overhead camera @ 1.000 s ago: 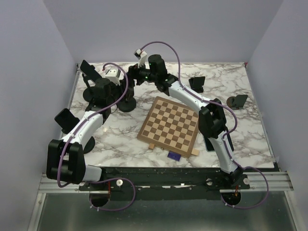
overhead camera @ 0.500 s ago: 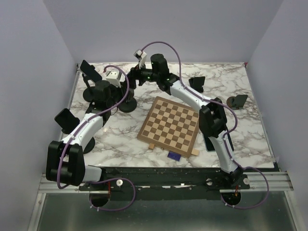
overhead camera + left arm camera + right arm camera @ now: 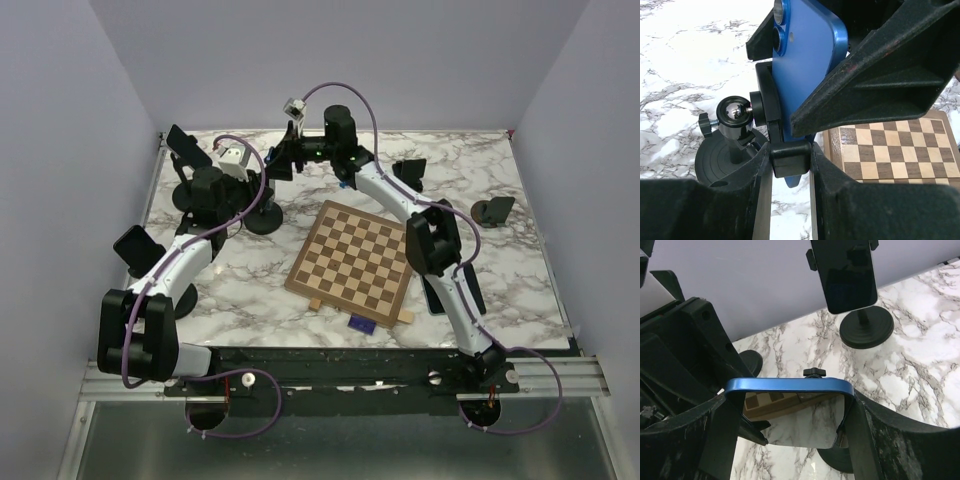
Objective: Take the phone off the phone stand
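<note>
The blue phone (image 3: 807, 55) stands upright in the black phone stand (image 3: 765, 107). Its lower end still reaches behind the stand's bottom clamp (image 3: 790, 159). My left gripper (image 3: 790, 167) is shut on that clamp, with a finger against each side. My right gripper (image 3: 790, 412) is shut on the phone (image 3: 790, 386), with a finger on each long edge and the screen facing the camera. In the top view both grippers meet at the back left, the right one (image 3: 282, 160) just above the left one (image 3: 252, 192). The stand's round base (image 3: 265, 217) sits on the marble.
A chessboard (image 3: 352, 258) lies mid-table, right of the stand. Other stands are at the back left (image 3: 185, 150), left (image 3: 135, 250), back right (image 3: 410, 172) and right (image 3: 493, 210). One with a dark phone (image 3: 847, 270) shows in the right wrist view.
My right gripper has turned a little with the phone in its grip. The left gripper has stayed on the stand.
</note>
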You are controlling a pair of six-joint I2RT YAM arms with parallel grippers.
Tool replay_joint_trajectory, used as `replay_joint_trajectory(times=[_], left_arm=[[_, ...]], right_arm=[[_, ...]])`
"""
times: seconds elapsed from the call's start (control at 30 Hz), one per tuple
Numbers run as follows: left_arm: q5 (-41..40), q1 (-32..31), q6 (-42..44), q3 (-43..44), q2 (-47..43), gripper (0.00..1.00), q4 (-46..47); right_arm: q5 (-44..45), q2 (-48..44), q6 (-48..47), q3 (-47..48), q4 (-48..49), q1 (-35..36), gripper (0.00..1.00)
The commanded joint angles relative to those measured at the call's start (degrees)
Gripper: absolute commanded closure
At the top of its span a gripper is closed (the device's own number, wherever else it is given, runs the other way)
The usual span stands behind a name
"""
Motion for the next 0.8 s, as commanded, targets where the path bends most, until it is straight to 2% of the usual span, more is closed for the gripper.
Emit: replay_joint_trajectory(times=[0.0,0.07,0.17,0.3,0.4,0.5,0.53,0.6,0.67,0.77], left_arm=[[8.79,0.42,0.16,-0.58,0.89,1.0,0.26],[9.48,0.46,0.22,-0.4,0.96,1.0,-0.05],[10.13,0.41,0.63,0.18,0.64,1.0,-1.37],[10.81,0.41,0.43,0.66,-0.29,1.0,-2.46],[10.48,0.38,0.51,0.84,-0.66,1.0,-2.72],[8.98,0.38,0.27,1.04,-0.52,1.0,-2.85],[8.64,0.36,0.24,1.04,-0.57,1.0,-2.65],[8.24,0.34,0.16,0.83,-0.61,1.0,-2.15],[7.72,0.29,0.09,0.64,-0.61,1.0,-1.83],[6.69,0.29,0.07,0.51,-0.7,1.0,-1.68]], right_arm=[[-16.06,1.85,12.27,1.71,13.0,0.09,0.99],[-18.15,3.22,16.92,3.14,16.92,0.08,0.99],[-18.3,1.54,22.48,-1.0,24.9,0.16,0.99],[-16.01,-1.89,22.94,-6.18,26.19,0.59,0.99],[-10.86,-3.61,16.55,-7.38,17.45,0.78,0.99],[3.28,-4.67,8.22,-6.37,3.57,1.17,0.99],[8.79,-5.66,6.83,-7.44,1.35,1.43,0.95],[19.54,-9.32,5.68,-12.83,0.22,2.45,0.7],[25.6,-13.03,5.34,-17.91,2.39,3.42,0.47],[34.22,-15.91,3.17,-19.92,0.9,5.28,0.34]])
